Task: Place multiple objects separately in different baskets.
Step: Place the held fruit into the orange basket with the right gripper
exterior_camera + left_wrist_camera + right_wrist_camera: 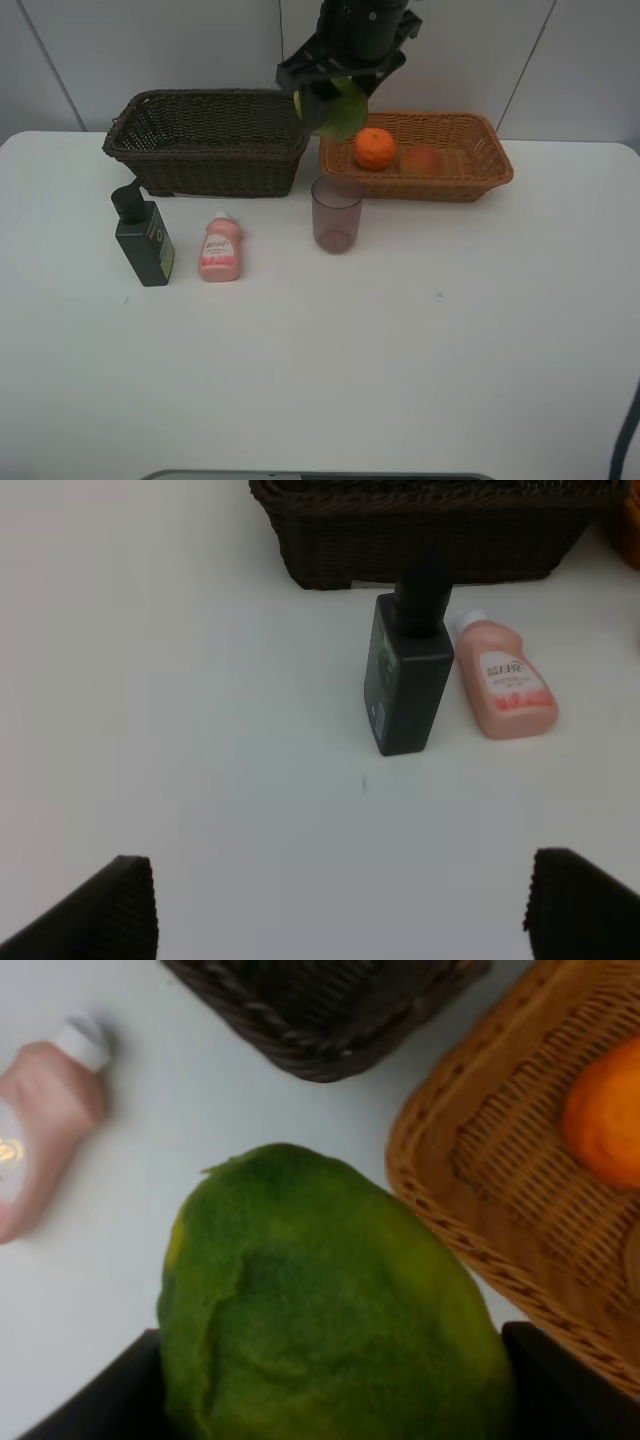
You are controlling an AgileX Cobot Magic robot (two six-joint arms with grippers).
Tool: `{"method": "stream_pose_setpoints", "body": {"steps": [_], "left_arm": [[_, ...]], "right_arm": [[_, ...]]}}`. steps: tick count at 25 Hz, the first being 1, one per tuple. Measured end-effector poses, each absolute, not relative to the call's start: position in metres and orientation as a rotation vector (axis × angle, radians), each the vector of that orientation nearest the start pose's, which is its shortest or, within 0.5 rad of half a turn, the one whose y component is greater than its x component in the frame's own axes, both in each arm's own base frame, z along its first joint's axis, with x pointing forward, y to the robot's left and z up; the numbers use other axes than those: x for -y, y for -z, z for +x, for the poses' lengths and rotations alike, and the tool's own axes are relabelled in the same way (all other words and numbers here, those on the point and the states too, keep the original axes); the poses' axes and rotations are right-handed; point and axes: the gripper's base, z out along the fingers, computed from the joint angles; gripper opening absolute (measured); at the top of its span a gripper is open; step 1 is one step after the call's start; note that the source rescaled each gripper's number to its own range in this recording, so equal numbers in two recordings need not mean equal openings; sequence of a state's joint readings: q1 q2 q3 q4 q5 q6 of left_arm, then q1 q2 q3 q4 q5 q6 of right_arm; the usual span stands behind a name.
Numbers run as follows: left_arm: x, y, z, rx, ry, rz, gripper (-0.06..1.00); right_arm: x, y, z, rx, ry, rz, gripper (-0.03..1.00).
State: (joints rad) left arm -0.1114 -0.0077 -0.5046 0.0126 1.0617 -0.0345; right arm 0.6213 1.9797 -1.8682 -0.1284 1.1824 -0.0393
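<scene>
My right gripper (335, 100) is shut on the green round fruit (340, 112) and holds it in the air above the gap between the two baskets, near the tan basket's left rim; the fruit fills the right wrist view (330, 1310). The orange (374, 148) and the red-yellow fruit (421, 158) lie in the orange-tan basket (485, 165). The dark brown basket (210, 140) looks empty. The dark green pump bottle (144, 238), the small pink bottle (220, 248) and the mauve cup (336, 213) are on the table. My left gripper (340, 910) is open, high over the table in front of the pump bottle (405, 670).
The white table (400, 340) stretches wide in front of the objects. A white panelled wall stands right behind the baskets. The pink bottle (505, 685) lies beside the pump bottle, just in front of the dark basket (430, 530).
</scene>
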Motion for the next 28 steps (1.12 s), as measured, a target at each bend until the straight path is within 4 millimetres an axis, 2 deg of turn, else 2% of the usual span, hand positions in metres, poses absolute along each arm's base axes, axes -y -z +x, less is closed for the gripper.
{"method": "stream_pose_setpoints", "body": {"steps": [8,12,18,22,28], "left_arm": [[-0.002,-0.278,-0.007,-2.032,0.077,0.078,0.95],[-0.002,-0.278,-0.007,-2.032,0.077,0.078,0.95],[-0.002,-0.278,-0.007,-2.032,0.077,0.078,0.95],[-0.002,-0.278,-0.007,-2.032,0.077,0.078,0.95],[-0.002,-0.278,-0.007,-2.032,0.077,0.078,0.95]], "right_arm": [[-0.176,-0.304,0.391,-2.672,0.055,-0.629,0.13],[-0.152,-0.305,0.404,-2.663,0.061,-0.533,0.13],[-0.118,-0.307,0.427,-2.586,0.039,-0.286,0.13],[-0.105,-0.292,0.442,-2.575,0.034,-0.201,0.13],[-0.098,-0.251,0.463,-2.616,0.033,-0.118,0.13]]}}
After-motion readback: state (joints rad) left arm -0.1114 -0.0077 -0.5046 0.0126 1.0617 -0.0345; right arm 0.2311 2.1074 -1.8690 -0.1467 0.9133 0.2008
